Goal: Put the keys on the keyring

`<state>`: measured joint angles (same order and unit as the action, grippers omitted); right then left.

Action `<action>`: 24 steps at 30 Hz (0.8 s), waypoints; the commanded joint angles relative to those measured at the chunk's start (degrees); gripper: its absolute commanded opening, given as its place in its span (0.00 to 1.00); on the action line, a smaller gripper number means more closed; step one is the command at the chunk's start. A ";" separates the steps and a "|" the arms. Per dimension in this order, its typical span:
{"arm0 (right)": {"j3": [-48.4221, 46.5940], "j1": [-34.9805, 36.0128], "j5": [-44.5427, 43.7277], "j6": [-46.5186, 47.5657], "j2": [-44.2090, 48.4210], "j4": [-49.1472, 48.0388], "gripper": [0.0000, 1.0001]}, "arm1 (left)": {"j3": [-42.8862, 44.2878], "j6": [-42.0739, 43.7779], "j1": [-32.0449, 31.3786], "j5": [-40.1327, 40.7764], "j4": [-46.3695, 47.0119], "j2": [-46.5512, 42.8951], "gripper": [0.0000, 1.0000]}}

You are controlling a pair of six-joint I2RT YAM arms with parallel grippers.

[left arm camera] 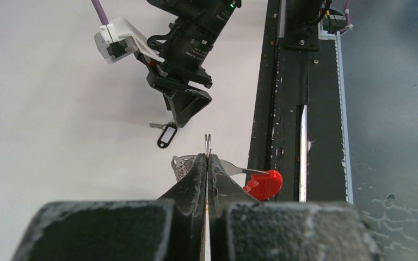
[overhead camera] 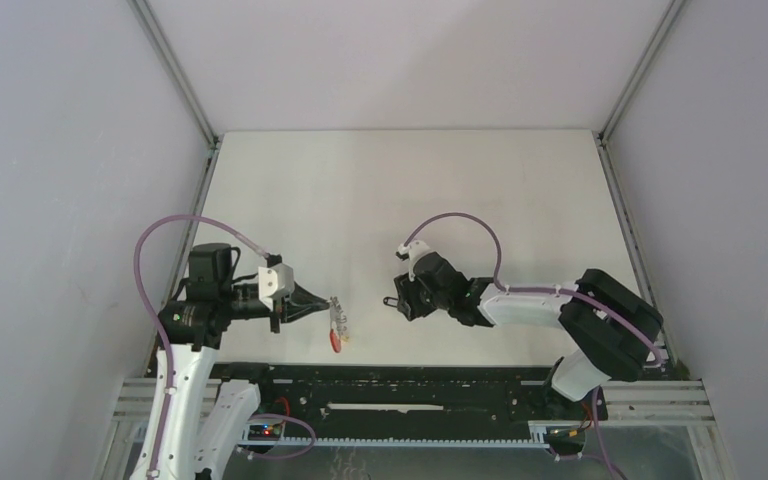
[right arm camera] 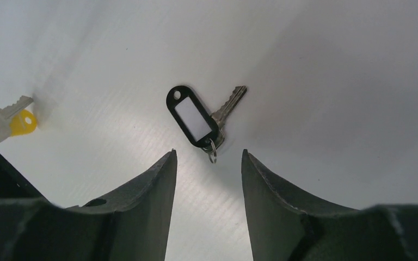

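Note:
My left gripper (left arm camera: 207,156) is shut on a thin wire ring of the keyring. The silver ring bunch (left arm camera: 182,166) shows left of the fingers and the red band (left arm camera: 265,184) hangs to their right. From above, the keyring (overhead camera: 336,338) hangs low at the left gripper (overhead camera: 331,306), near the table's front edge. The black-tag key (right arm camera: 194,116) lies flat on the table just beyond my right gripper (right arm camera: 209,155), which is open with the key's small ring between its tips. The yellow-tag key (right arm camera: 6,123) lies far left in the right wrist view.
The black rail (left arm camera: 291,109) of the arm mount runs along the table's near edge, right beside the hanging red band. White walls with metal posts (overhead camera: 174,70) close in the white table (overhead camera: 410,190) on three sides.

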<state>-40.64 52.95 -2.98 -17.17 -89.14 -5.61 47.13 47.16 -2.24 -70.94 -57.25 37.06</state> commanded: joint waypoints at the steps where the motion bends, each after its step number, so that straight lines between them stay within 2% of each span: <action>1: 1.44 -0.46 4.79 3.56 -0.89 -5.47 0.54 | 3.40 1.69 -0.32 -1.97 -0.14 -0.27 0.00; 17: 2.65 -2.98 5.98 4.49 -3.18 -8.61 0.34 | 3.23 2.07 -0.53 -1.75 -0.14 -0.50 0.00; 24: 2.85 -2.98 6.24 4.53 -3.79 -8.92 0.18 | 3.39 2.14 -0.56 -1.40 -0.18 -0.43 0.00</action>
<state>-38.09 50.19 3.14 -13.74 -92.40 -12.80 47.13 48.10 -2.50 -70.89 -57.65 37.06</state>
